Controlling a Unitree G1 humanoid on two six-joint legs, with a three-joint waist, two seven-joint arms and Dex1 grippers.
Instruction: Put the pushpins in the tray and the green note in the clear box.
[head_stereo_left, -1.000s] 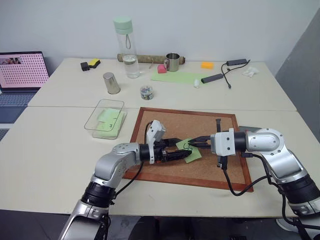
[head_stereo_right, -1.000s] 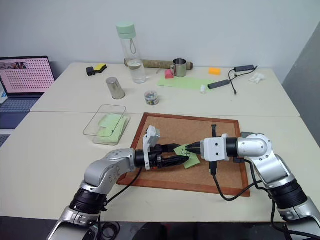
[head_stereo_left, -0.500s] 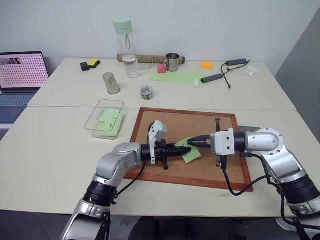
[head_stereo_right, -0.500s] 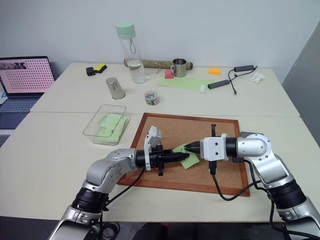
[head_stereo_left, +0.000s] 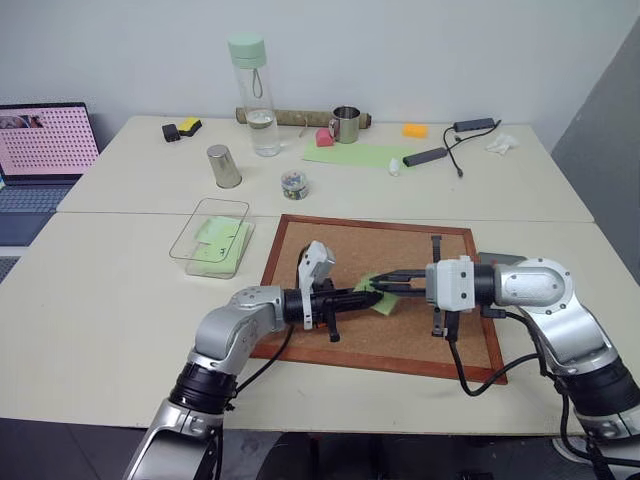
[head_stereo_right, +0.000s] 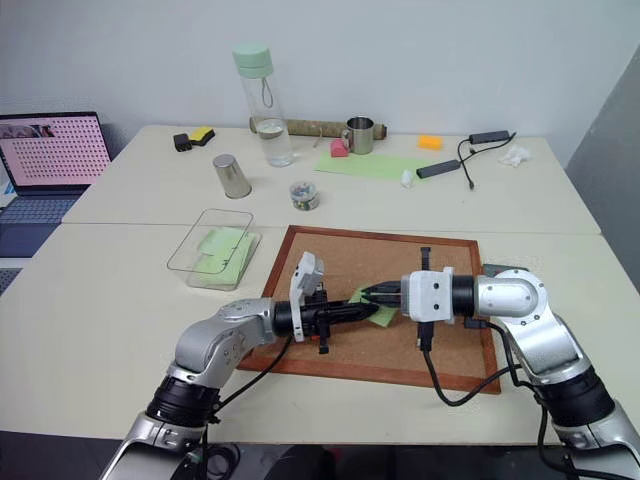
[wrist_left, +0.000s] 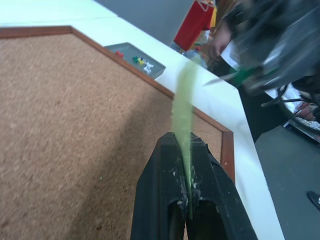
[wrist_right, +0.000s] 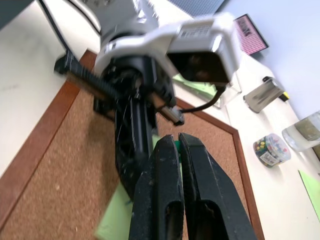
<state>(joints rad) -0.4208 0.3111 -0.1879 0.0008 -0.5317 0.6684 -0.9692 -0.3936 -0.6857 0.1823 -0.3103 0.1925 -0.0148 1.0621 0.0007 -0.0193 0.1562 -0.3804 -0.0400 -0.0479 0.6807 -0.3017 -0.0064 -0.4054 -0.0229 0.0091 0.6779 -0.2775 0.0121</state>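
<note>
My left gripper (head_stereo_left: 362, 296) is shut on the green note (head_stereo_left: 380, 298), which it holds on edge well above the corkboard (head_stereo_left: 420, 335); the left wrist view shows the note (wrist_left: 184, 100) pinched between the fingers (wrist_left: 165, 165). My right gripper (head_stereo_left: 378, 281) points at it from the right, just above the note, and is shut on a pushpin (wrist_left: 244, 75) with a green head. The dark tray (wrist_left: 150, 64) lies off the board's right edge with small pushpins (wrist_left: 136, 59) in it. The clear box (head_stereo_left: 236, 215) stands left of the board with green paper inside.
A small round jar of pins (head_stereo_left: 293, 183), a metal cup (head_stereo_left: 222, 166), a tall bottle (head_stereo_left: 251, 95), a mug (head_stereo_left: 344, 124) and a long pale-green sheet (head_stereo_left: 355, 155) stand on the far table. A laptop (head_stereo_left: 40, 150) is at the far left.
My left gripper has shut on the green note's edge. The right gripper has barely moved, with the pin.
</note>
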